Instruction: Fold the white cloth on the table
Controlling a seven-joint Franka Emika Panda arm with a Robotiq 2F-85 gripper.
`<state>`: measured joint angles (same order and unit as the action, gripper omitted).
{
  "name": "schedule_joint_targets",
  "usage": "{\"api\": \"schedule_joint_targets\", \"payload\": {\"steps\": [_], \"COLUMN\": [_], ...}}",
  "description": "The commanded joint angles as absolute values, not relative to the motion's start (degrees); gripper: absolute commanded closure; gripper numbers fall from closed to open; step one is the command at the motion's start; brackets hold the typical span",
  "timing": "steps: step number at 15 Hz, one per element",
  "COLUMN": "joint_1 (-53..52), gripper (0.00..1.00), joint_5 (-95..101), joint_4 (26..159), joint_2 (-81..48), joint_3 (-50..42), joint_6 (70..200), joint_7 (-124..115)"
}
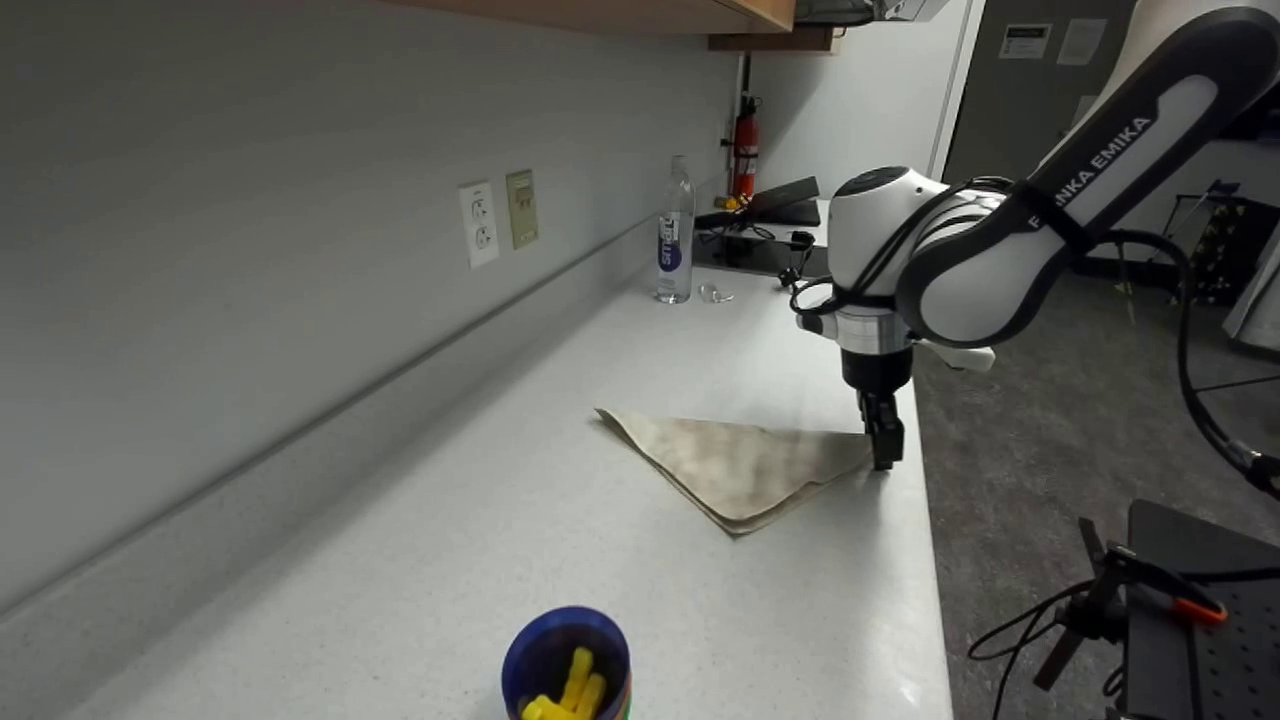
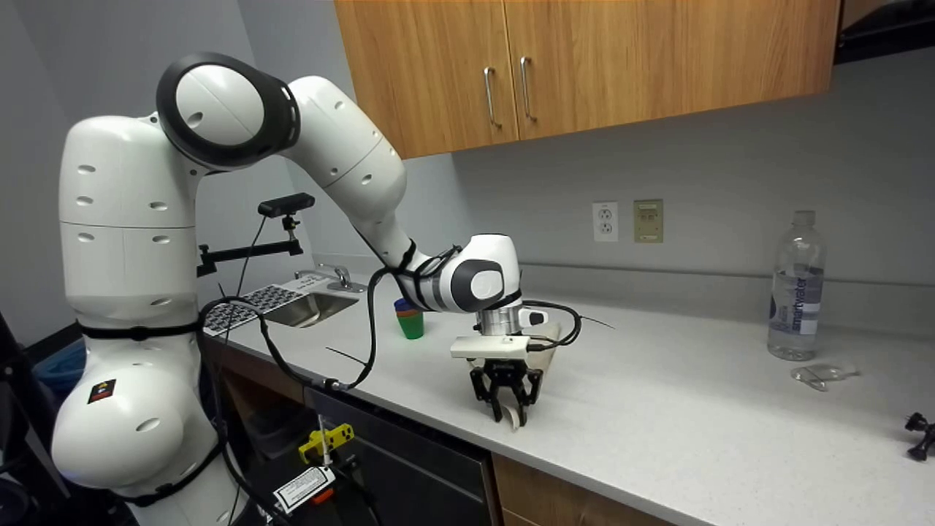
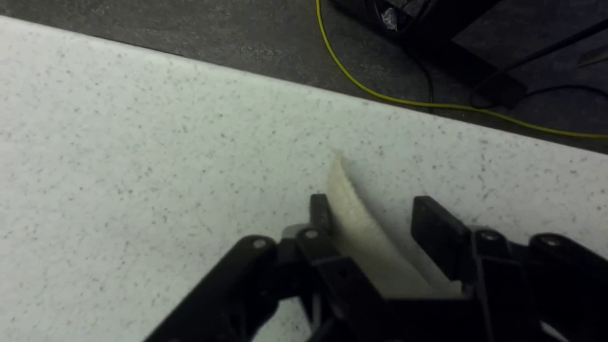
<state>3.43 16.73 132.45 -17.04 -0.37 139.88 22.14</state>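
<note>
On the counter (image 1: 760, 620), mid-frame in an exterior view, we have the cloth (image 1: 750, 465): likely light and limp (easily rumpled), best pinched at its right corner. There, low in the wrist view, the hand (image 3: 371, 216) straddles it, gaping, not gripping.

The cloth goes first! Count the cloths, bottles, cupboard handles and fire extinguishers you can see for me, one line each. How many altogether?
White cloth: 1
Bottle: 1
Cupboard handles: 2
Fire extinguisher: 1
Total: 5
</note>
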Motion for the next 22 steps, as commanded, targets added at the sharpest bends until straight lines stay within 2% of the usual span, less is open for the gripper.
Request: {"api": "schedule_joint_targets", "payload": {"steps": [1, 3, 4, 12, 22], "joint_1": [3.21, 3.02, 2.99, 2.44, 2.33], "gripper": [0.81, 0.97, 1.00, 0.99, 0.99], "joint_5": [17.97, 18.61, 18.86, 23.95, 29.90], "joint_4": [133.23, 133.21, 133.18, 134.03, 137.83], "joint_2": [-16.84, -16.62, -16.52, -16.28, -9.80], "joint_3": [-0.59, -0.73, -0.75, -2.49, -2.43], "joint_6": [141.46, 141.43, 141.26, 135.82, 123.24], "joint_7": [22.74, 22.45, 22.47, 20.61, 21.67]}}
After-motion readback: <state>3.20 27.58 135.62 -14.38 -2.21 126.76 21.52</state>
